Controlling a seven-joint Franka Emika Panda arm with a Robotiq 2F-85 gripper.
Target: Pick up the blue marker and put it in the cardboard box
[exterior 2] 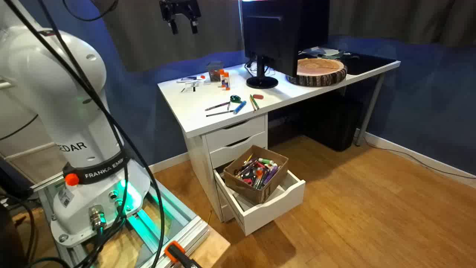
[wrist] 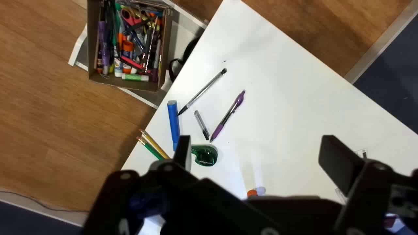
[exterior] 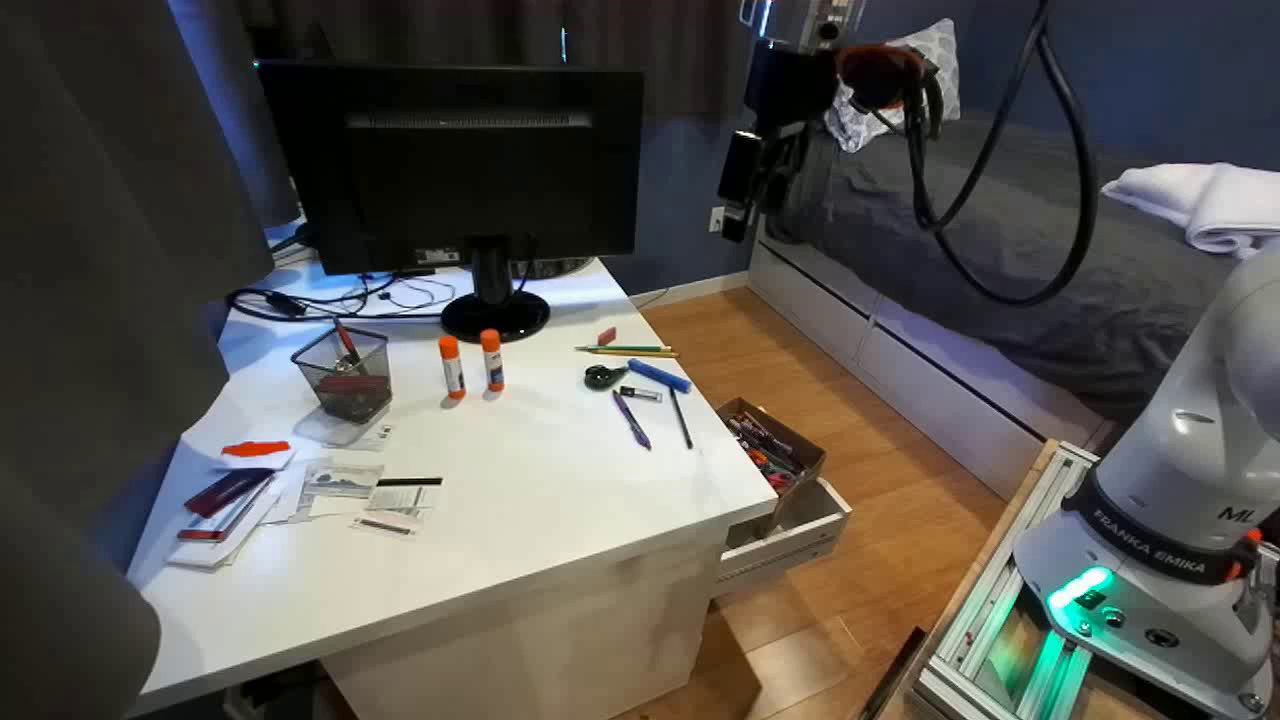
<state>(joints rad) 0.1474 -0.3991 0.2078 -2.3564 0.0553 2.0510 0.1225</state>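
At the left of the white desk (exterior: 560, 480), in an exterior view, loose cards and papers (exterior: 404, 497) lie in front of a black mesh pen cup (exterior: 380, 362). Next come two upright, orange-capped glue sticks (exterior: 453, 382), just beside each other, with the round foot of a black monitor (exterior: 460, 170) behind them. Further right lie a green tape dispenser (exterior: 604, 377) and a purple pen (exterior: 632, 420), with a reddish eraser (exterior: 607, 336) and two pencils (exterior: 640, 352), green and yellow, beyond. The blue marker (exterior: 659, 376) lies flat near the desk's edge; a clear-barrelled black pen (wrist: 202, 91) points at its side, and whether the two touch I cannot tell. Above and past that edge, the gripper (exterior 2: 184, 29) hangs in the air, its fingers spread wide and released. Lower down, the cardboard box (exterior: 806, 460) sits askew in an open drawer (exterior: 790, 555), filled with pens, glue sticks and scissors. Farthest right stands the white Franka Emika arm (exterior: 1180, 420), a green light glowing at its base.
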